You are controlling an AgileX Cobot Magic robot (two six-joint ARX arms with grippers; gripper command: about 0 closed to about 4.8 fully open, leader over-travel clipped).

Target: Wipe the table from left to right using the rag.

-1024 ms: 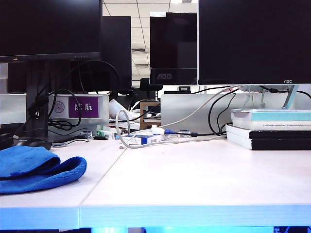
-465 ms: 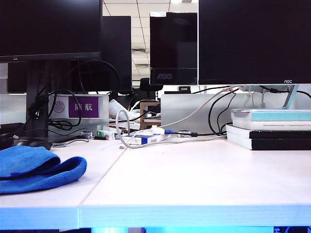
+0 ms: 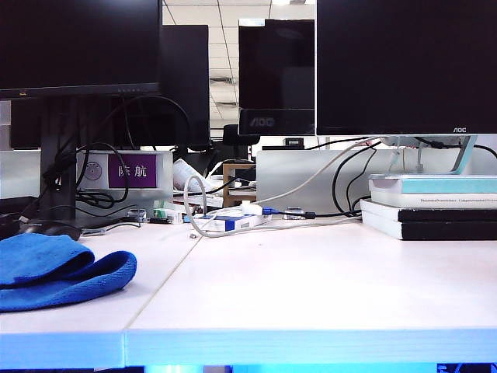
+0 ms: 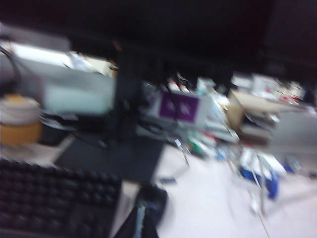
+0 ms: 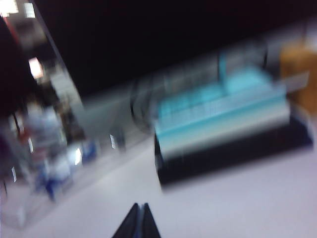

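The blue rag lies bunched in thick folds on the white table, at its near left corner in the exterior view. Neither arm shows in that view. In the blurred left wrist view, my left gripper is shut and empty, its tips over the table just before a black mouse. The rag is not seen there. In the blurred right wrist view, my right gripper is shut and empty above bare table, short of a stack of books.
Monitors stand along the back with cables, a small box and a purple sign. Books are stacked at the right. A black keyboard and an orange-and-white cup lie near the left gripper.
The exterior view has shifted very slightly; the rag and the desk items lie where they were. No arm entered that view.
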